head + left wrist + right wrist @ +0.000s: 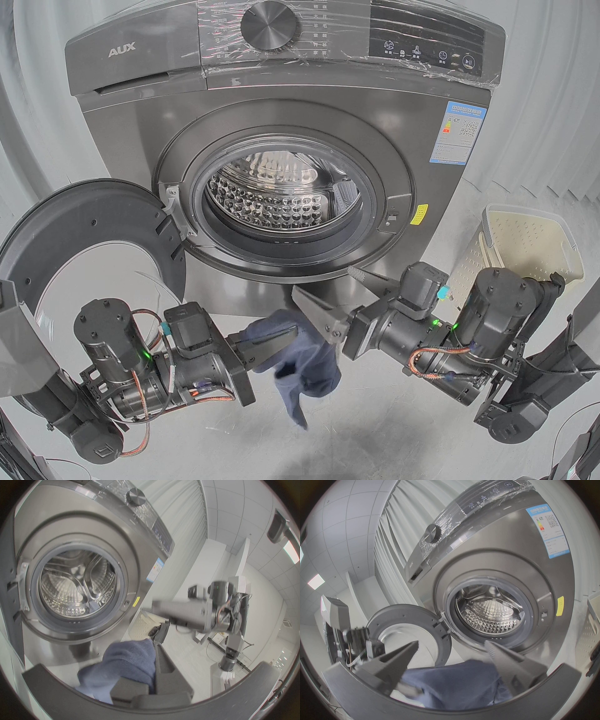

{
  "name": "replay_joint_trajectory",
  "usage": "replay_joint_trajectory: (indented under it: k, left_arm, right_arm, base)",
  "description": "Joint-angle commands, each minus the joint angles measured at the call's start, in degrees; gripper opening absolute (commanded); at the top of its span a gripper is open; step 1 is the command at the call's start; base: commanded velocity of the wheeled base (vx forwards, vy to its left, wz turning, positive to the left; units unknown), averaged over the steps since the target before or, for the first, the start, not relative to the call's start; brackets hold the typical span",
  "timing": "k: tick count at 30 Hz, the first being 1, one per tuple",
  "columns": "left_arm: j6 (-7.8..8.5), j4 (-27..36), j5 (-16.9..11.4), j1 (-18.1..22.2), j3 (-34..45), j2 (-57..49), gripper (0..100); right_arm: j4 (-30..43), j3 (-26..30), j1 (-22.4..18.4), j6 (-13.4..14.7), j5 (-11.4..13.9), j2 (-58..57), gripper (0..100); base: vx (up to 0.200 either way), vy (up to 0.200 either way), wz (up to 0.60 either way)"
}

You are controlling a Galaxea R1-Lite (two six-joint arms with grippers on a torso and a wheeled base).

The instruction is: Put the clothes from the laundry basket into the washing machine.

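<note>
A dark blue garment (309, 369) hangs in front of the washing machine, below its round opening (281, 194). My left gripper (278, 342) is shut on the garment's upper edge; in the left wrist view the cloth (125, 661) bunches between the fingers (164, 667). My right gripper (325, 284) stands open just right of and above the cloth, and its two fingers (500, 658) have no cloth between them. The steel drum (490, 611) looks bare inside.
The washer door (81, 244) is swung open to the left, beside my left arm. A cream laundry basket (537, 240) stands on the floor right of the machine, behind my right arm. Grey floor lies below the garment.
</note>
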Motion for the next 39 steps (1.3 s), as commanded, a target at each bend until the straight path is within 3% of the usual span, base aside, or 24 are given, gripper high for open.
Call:
replay_joint_trajectory:
  k: [1, 6, 10, 30, 39]
  left_arm:
    - [-0.74, -0.21, 0.23, 1.07, -3.28, -2.98, 0]
    - [-1.27, -0.21, 2.69, 2.83, -7.23, -1.58, 0]
    - [-2.77, -0.21, 4.71, 3.18, -9.08, -1.93, 0]
    - [-2.94, -0.21, 4.1, 3.36, -9.25, -5.53, 0]
    - [-2.77, -0.29, 3.57, 3.09, -8.99, -5.71, 0]
  right_arm:
    - [0.99, 3.62, -1.53, -0.19, -0.19, -0.76, 100]
    - [2.93, 5.29, -3.47, -0.45, -0.19, -1.99, 100]
    - [4.33, 6.87, -4.52, -0.71, -0.1, -1.99, 100]
    - [4.51, 7.58, -6.37, -1.68, -0.1, -0.05, 100]
    - [3.81, 3.8, -8.04, -2.21, -0.01, 3.46, 100]
  base:
    - [0.0, 0.0, 0.0]
    - [0.0, 0.0, 0.0]
    - [0.0, 0.0, 0.0]
    - [0.0, 0.0, 0.0]
    - [0.0, 0.0, 0.0]
